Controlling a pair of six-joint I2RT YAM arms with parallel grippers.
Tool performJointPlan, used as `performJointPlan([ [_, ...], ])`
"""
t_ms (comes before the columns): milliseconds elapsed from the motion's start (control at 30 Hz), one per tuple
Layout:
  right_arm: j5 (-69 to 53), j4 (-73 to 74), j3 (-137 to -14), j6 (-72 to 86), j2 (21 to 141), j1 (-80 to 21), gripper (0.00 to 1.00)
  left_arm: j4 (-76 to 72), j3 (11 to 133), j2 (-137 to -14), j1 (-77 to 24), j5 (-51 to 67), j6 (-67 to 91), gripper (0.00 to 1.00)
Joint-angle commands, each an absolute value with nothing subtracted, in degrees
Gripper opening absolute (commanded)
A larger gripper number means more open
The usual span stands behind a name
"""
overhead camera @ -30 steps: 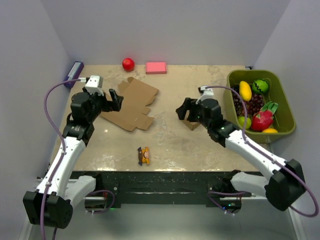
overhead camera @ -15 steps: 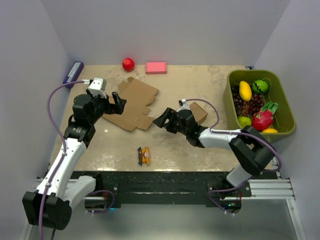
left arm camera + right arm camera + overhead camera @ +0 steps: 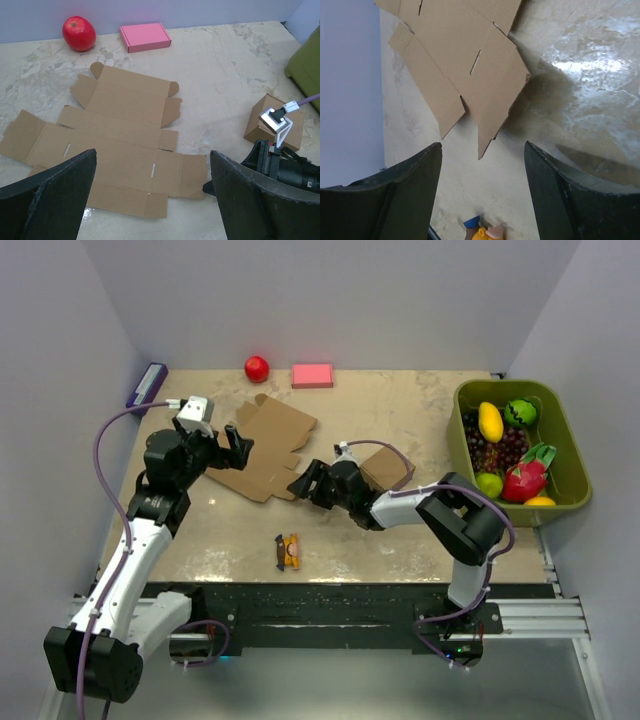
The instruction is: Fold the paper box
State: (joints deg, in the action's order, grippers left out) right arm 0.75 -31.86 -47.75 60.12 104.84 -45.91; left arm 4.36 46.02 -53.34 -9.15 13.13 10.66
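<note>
The paper box [image 3: 117, 132] lies flat and unfolded just ahead of the left gripper [image 3: 233, 443], whose fingers stand wide apart. The right gripper [image 3: 482, 192] — fingers likewise spread — points at the box's corner flap, just beyond its tips.

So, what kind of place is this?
Probably a robotics lab test cell: a table closed in by plain walls, a left arm and right arm bolted at its near edge, and props like the flat paper box and a green bin of fruit.
</note>
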Motion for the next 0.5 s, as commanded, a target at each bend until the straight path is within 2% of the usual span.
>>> performJointPlan([
  [0, 2.6, -36.5, -51.4, 62.0, 108.7, -46.9, 0.68, 2.5, 45.5, -53.2, -9.4, 14.5, 9.6, 1.00],
  [200, 3.2, -37.4, -54.1, 62.8, 112.9, -47.3, 0.60, 2.5, 45.4, -53.3, -9.4, 14.8, 9.6, 1.00],
  [233, 3.3, -37.4, -54.5, 62.7, 113.3, -47.3, 0.53, 2.4, 45.4, -53.4, -9.4, 14.9, 9.6, 1.00],
  [400, 4.5, -37.6, -54.7, 60.3, 112.9, -47.3, 0.40, 1.8, 45.4, -53.5, -9.4, 16.6, 9.5, 1.00],
  [467, 5.0, -37.4, -54.6, 57.9, 112.2, -47.3, 0.31, 1.7, 45.3, -53.7, -9.5, 17.3, 9.2, 1.00],
])
